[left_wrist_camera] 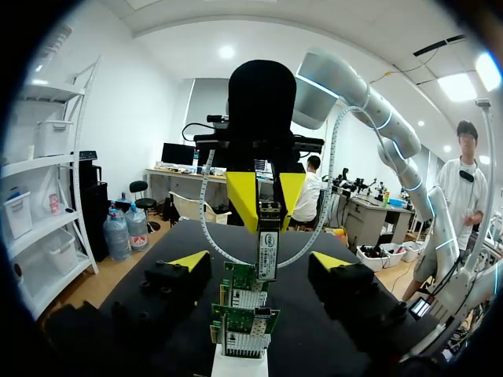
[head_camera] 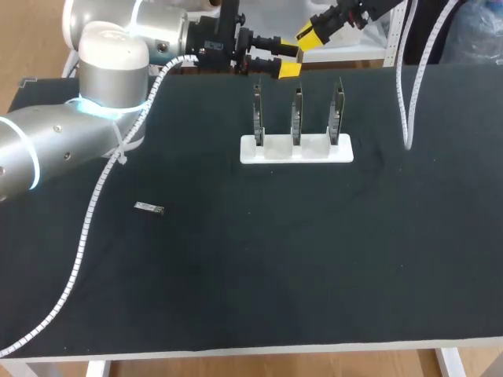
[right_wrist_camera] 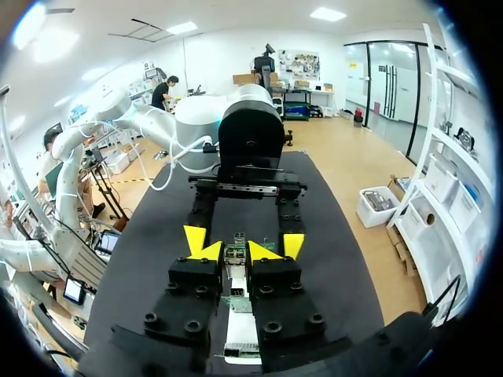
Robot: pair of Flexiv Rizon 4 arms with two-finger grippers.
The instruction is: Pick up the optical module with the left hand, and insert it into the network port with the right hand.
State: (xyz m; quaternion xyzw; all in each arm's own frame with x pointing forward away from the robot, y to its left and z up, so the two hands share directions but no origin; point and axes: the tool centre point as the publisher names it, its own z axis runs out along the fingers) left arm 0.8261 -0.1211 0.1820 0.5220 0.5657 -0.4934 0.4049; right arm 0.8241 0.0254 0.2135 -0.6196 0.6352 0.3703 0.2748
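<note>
The optical module point(left_wrist_camera: 268, 253), a slim metal bar, hangs upright with my right gripper point(left_wrist_camera: 267, 206) shut on its upper end. My left gripper point(left_wrist_camera: 261, 261) stands open, one yellow tip on each side of the module and clear of it. In the right wrist view my right gripper point(right_wrist_camera: 236, 251) is closed on the module, with the left gripper's fingertips point(right_wrist_camera: 195, 238) spread outside it. Both grippers, left point(head_camera: 289, 60) and right point(head_camera: 308, 36), meet above the far table edge, behind the three upright network cards point(head_camera: 296, 118).
The cards stand in a white holder point(head_camera: 296, 151) at the far middle of the black table point(head_camera: 259, 267). A second small module point(head_camera: 148, 208) lies flat at the left. A cable point(head_camera: 405, 94) hangs over the far right.
</note>
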